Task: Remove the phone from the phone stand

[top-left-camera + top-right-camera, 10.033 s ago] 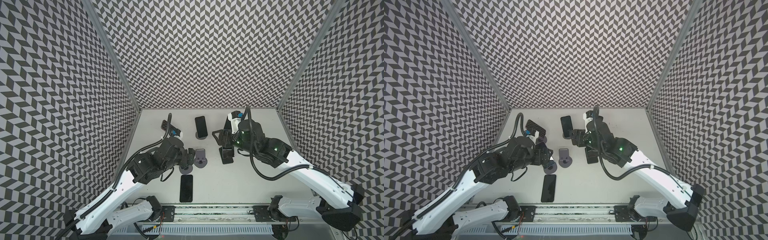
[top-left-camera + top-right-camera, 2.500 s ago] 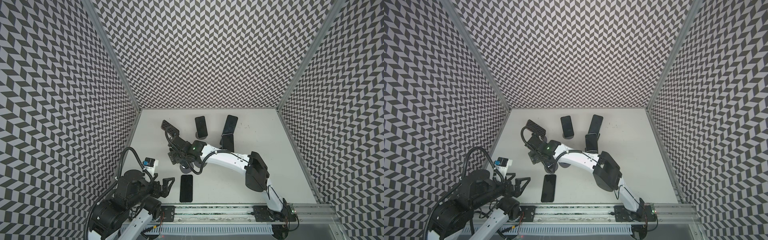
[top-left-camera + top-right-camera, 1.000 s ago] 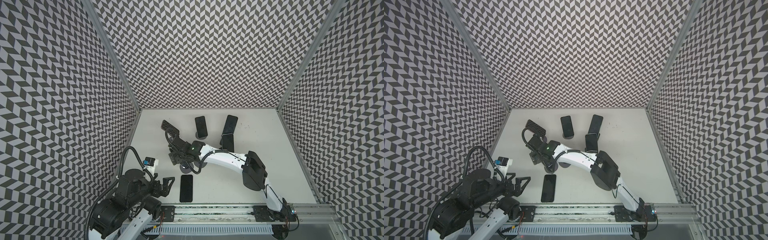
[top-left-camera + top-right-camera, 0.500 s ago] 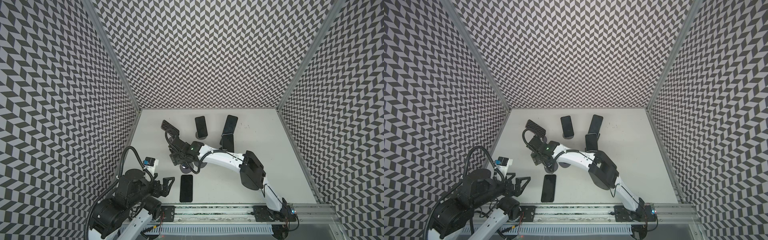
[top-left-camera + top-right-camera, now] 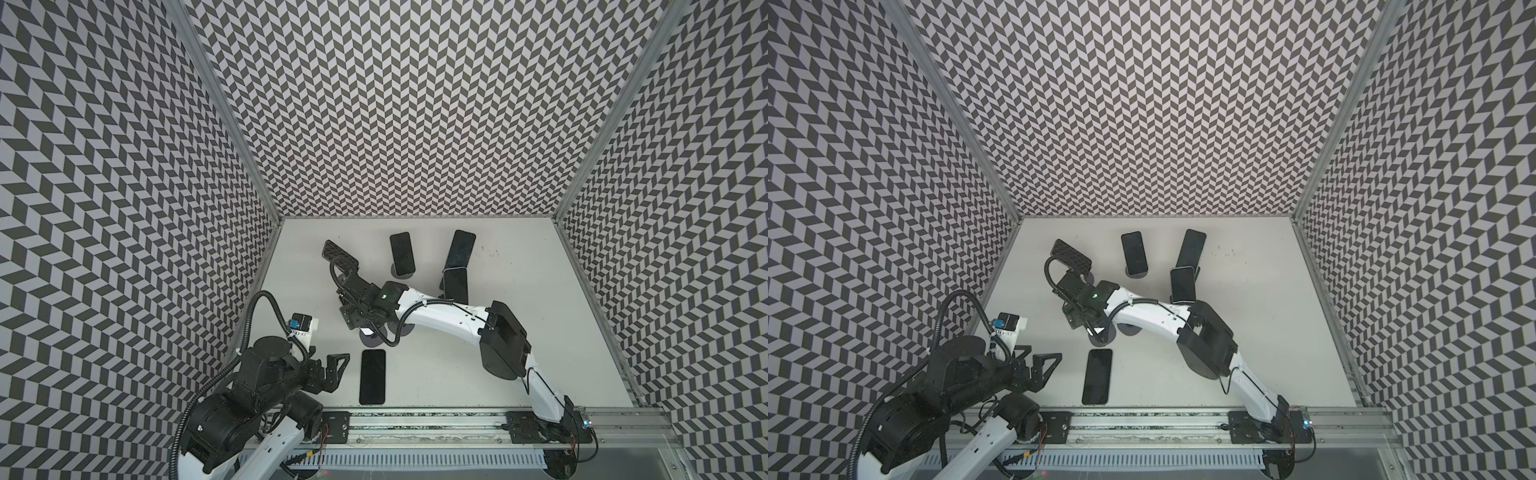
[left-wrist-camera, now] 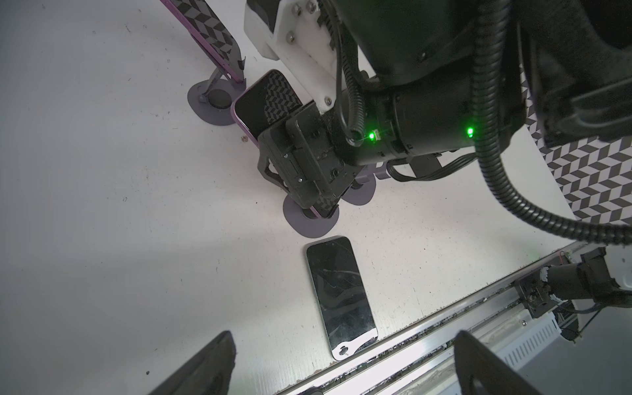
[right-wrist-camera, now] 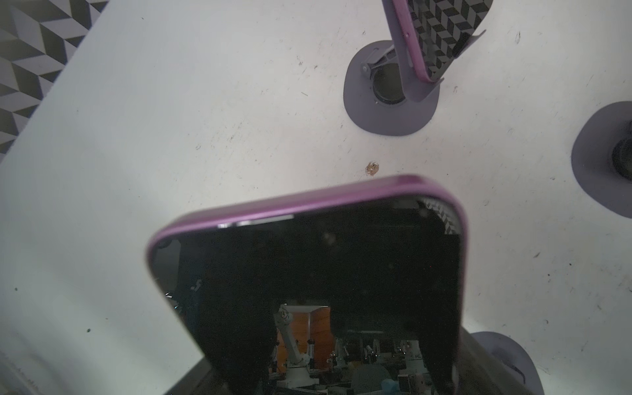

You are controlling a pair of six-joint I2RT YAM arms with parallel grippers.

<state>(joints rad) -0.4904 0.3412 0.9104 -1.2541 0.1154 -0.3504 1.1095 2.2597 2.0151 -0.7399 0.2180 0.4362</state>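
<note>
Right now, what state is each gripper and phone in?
Left gripper: open, empty.
Right gripper: straddling purple-cased phone, grip unclear.
Purple-cased phone: seated on its stand.
Front phone: flat on table.
Far-left phone: propped up.
Back-middle phone: propped up.
Right phone: propped up.
Back-right phone: pose unclear.

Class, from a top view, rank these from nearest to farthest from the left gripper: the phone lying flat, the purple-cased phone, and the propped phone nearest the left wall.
1. flat phone: beside the left gripper, by the front rail.
2. purple-cased phone: mid-table, on its stand.
3. propped phone: farthest, toward the back left.
</note>
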